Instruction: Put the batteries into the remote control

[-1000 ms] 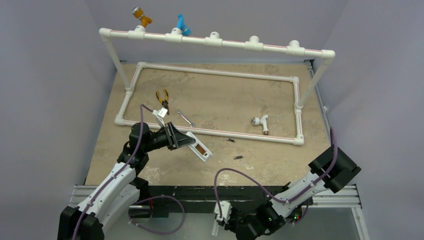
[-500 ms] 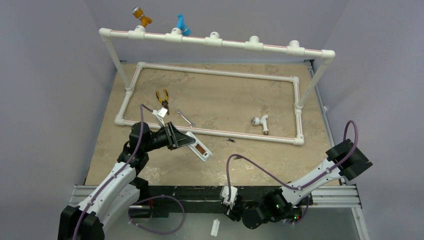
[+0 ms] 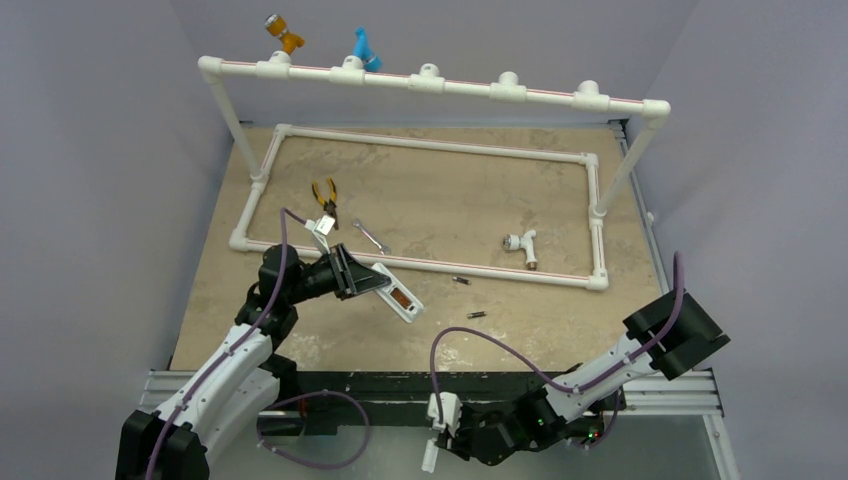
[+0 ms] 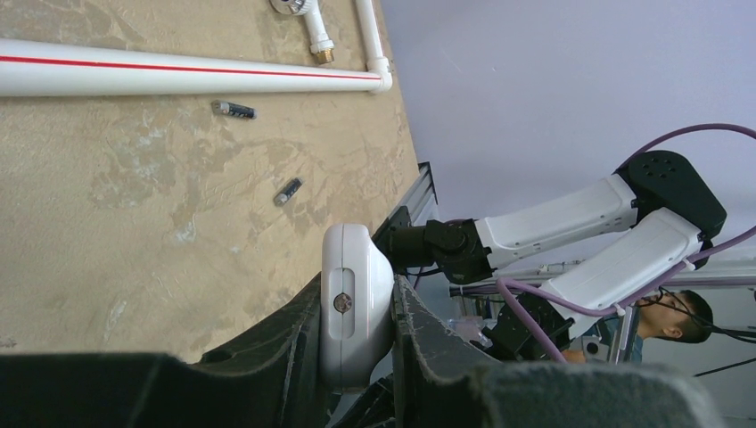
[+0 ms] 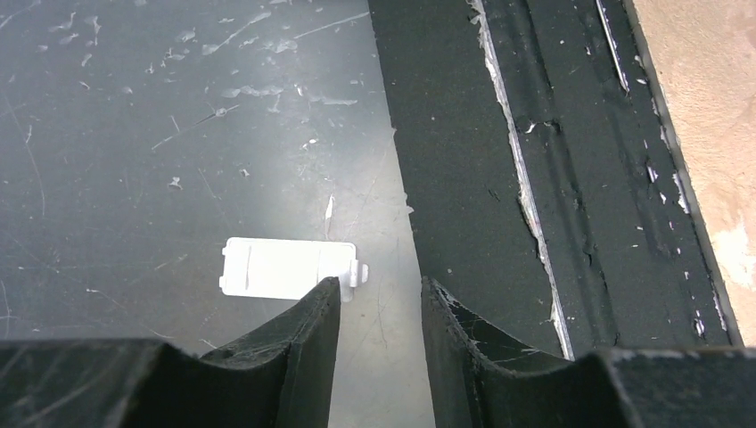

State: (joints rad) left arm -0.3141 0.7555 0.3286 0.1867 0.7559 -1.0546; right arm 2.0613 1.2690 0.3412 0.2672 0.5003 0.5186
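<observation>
With my left pincer (image 4: 355, 314) gripping the slim white plastic remote control (image 4: 354, 276), my open, empty right pincer (image 5: 379, 287) must next fetch the small white battery cover by the front table edge.

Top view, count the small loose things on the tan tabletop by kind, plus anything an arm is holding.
Batteries: 2
Pliers: 1
Wrench: 1
White pipe fitting: 1
Remote, in the left gripper: 1
Total: 6
</observation>
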